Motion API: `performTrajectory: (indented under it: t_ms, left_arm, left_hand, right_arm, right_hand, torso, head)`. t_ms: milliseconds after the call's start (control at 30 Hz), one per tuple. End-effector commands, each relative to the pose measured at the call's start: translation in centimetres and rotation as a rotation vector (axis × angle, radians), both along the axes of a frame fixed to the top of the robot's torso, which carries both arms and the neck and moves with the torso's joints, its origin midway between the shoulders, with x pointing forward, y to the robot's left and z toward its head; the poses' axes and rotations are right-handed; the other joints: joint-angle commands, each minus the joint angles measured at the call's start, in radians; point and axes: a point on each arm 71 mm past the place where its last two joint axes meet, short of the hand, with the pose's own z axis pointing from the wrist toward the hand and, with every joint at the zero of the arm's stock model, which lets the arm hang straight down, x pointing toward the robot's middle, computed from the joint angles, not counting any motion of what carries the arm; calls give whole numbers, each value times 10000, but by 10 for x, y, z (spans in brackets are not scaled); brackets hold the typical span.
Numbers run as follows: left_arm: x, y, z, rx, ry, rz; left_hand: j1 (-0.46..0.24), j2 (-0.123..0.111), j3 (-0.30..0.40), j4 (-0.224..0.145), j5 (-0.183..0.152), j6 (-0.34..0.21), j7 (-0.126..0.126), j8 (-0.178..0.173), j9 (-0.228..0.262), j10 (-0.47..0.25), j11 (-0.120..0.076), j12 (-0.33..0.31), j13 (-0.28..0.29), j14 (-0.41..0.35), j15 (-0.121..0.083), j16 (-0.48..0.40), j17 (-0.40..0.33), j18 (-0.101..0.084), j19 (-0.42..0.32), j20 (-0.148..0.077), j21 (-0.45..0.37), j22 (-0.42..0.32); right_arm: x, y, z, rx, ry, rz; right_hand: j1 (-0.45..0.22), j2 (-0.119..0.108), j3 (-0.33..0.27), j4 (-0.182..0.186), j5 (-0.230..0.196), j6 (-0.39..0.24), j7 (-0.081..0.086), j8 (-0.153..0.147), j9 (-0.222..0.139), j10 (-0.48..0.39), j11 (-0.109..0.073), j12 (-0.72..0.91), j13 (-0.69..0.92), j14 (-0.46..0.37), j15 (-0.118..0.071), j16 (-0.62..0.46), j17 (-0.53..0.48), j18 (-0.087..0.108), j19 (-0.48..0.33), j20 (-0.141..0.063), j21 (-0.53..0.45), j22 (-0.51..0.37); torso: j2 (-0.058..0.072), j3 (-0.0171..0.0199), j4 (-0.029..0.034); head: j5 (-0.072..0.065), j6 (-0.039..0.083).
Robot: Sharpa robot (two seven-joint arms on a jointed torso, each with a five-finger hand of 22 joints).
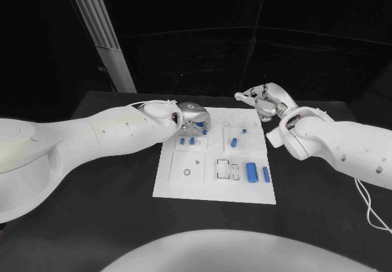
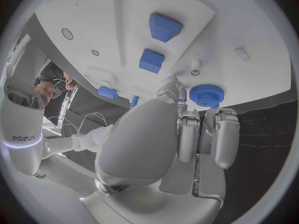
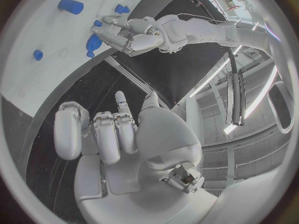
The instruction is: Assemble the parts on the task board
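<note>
Hovering over the task board (image 1: pixel 214 187), the left hand (image 1: pixel 190 118), fingers curled and holding a small blue part, could knock the blue gear (image 2: pixel 206 94) askew; right hand (image 1: pixel 265 101) waits empty, loosely curled.

Left arm reaches in across the table, its hand (image 1: pixel 191 118) lowered palm-down with fingers (image 2: pixel 187 134) curled together, a small blue part gripped. Right arm is bent back at the far right, its hand (image 1: pixel 263 100) raised off the surface, fingers (image 3: pixel 106 134) loosely curled and holding nothing.
</note>
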Motion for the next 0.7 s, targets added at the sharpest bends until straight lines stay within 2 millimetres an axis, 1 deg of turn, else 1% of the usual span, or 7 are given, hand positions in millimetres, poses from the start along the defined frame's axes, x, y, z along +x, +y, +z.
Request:
performTrajectory:
  t_ms: [33,100,300,433,633,700]
  left_arm:
    - [1,0,0,113,-9,111]
    - [1,0,0,124,4,114]
    - [1,0,-1,148,44,91]
    - [1,-1,-1,173,93,69]
    - [1,-2,-2,217,159,63]
    - [1,-3,-2,228,176,59]
  left_hand:
    - [93,25,84,22,-30,116,2,-34,-19,100,5,55,-6,1039,27,22,2606,64,737,-32,-30,2449]
    - [75,42,133,32,-33,157,2,-26,-22,149,5,61,-7,1039,36,22,2606,66,733,-23,-36,2447]
    - [-58,44,231,49,-35,336,-17,22,-20,352,-10,93,-8,1039,62,22,2606,77,703,4,-76,2433]
    - [-133,39,285,47,-37,464,-42,59,-13,472,-32,102,-10,1039,57,22,2606,95,660,10,-134,2410]
    - [-192,8,306,53,-41,506,-40,58,-18,520,-27,84,-17,1039,57,22,2606,92,665,11,-129,2414]
    - [-203,-8,309,49,-42,500,-39,48,-24,516,-27,71,-20,1039,61,22,2606,93,665,12,-130,2413]
  right_arm:
    - [0,1,1,61,17,59]
    - [0,1,1,61,22,59]
    - [0,1,1,63,33,51]
    - [0,1,1,64,41,50]
    - [0,0,1,60,58,36]
    - [0,0,1,55,71,32]
  right_hand:
    - [61,56,-79,4,45,-33,-6,1,-11,456,-88,-3,1253,1066,-71,24,2628,135,-13,-22,-39,1775]
    - [61,56,-79,4,45,-33,-6,1,-11,456,-88,-3,1253,1066,-71,24,2628,135,-13,-22,-39,1775]
    - [61,78,-88,4,45,-46,-5,-6,-15,451,-86,-10,1242,1066,-72,24,2628,137,-19,-24,-54,1770]
    - [61,78,-88,4,45,-46,-5,-6,-15,451,-86,-10,1242,1066,-72,24,2628,137,-19,-24,-54,1770]
    - [61,78,-88,4,45,-46,-5,-6,-15,451,-86,-10,1242,1066,-72,24,2628,137,-19,-24,-54,1770]
    - [62,81,-89,4,44,-46,-5,-5,-15,450,-86,-12,1239,1066,-72,24,2628,137,-19,-24,-55,1770]
  torso:
    - [0,5,1]
    - [4,-4,-1]
    - [3,-1,-11]
    - [-2,-8,-4]
    - [0,4,1]
    - [-3,0,-1]
  head:
    - [1,-1]
    - [2,-1]
    - [-11,-1]
    - [-39,-1]
    - [-56,-1]
    - [-58,-1]
